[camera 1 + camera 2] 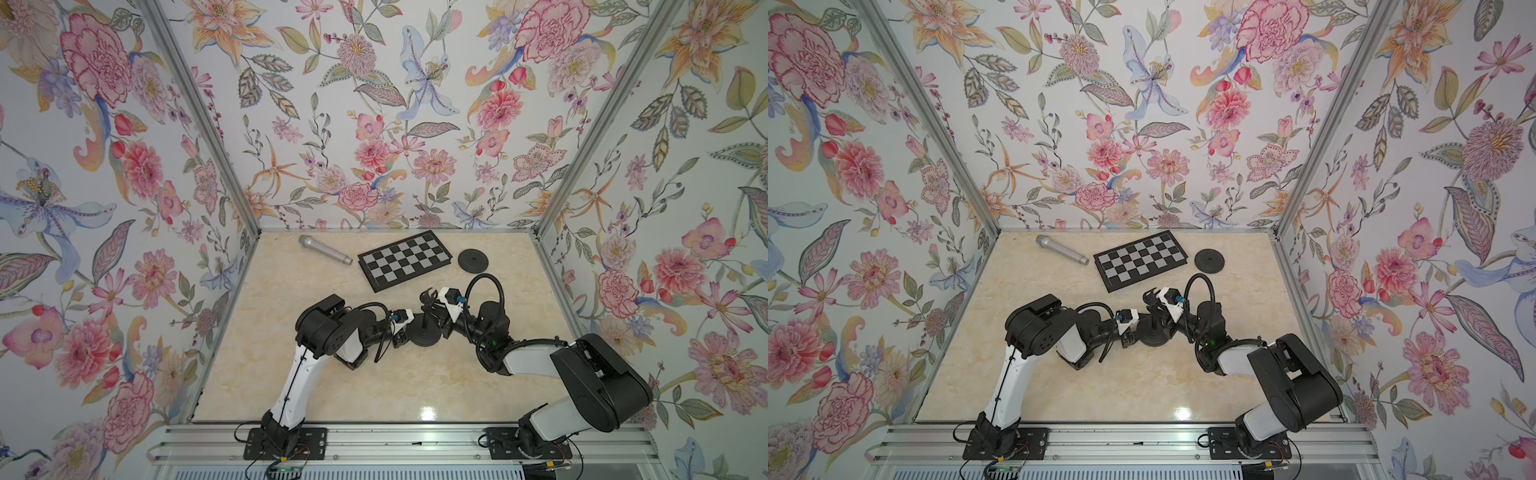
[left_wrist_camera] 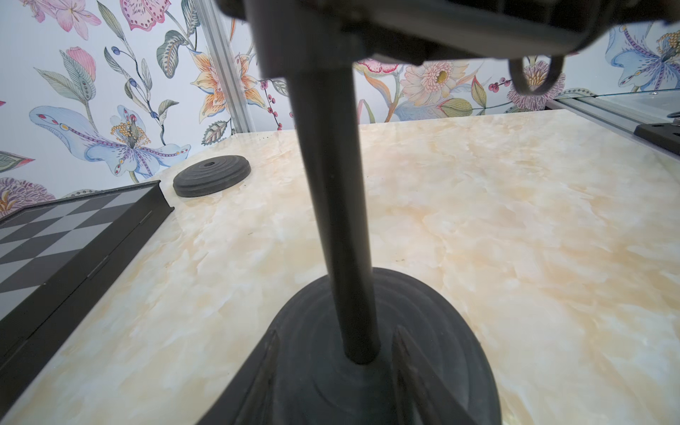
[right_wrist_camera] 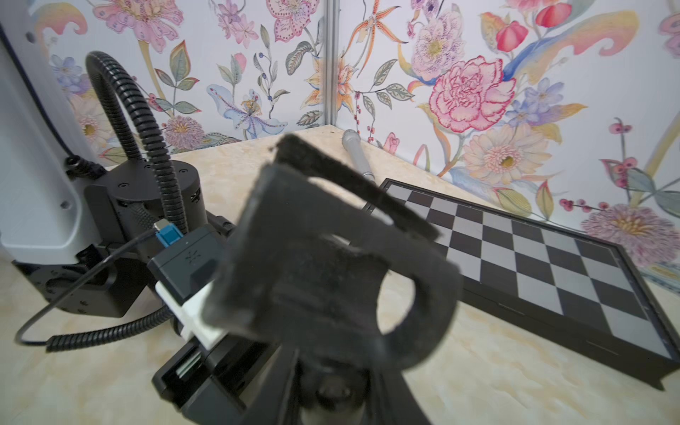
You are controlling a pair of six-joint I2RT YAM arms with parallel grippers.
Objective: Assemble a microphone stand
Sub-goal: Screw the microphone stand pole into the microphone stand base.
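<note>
A black stand base (image 1: 424, 337) sits mid-table with a thin black pole (image 2: 331, 206) upright in its centre. My left gripper (image 2: 335, 331) comes in low from the left. Its fingers (image 2: 266, 364) lie on the base on either side of the pole's foot, part open. At the pole's top is a black microphone clip (image 3: 323, 257). My right gripper (image 3: 336, 368) reaches in from the right and is shut on the clip's neck. A silver microphone (image 1: 324, 249) lies at the back left of the table, apart from both arms.
A folded chessboard (image 1: 405, 259) lies at the back centre. A second black round disc (image 1: 473, 260) sits to its right. Floral walls enclose the marble table (image 1: 374, 382) on three sides, and the arm mounts stand along the front rail.
</note>
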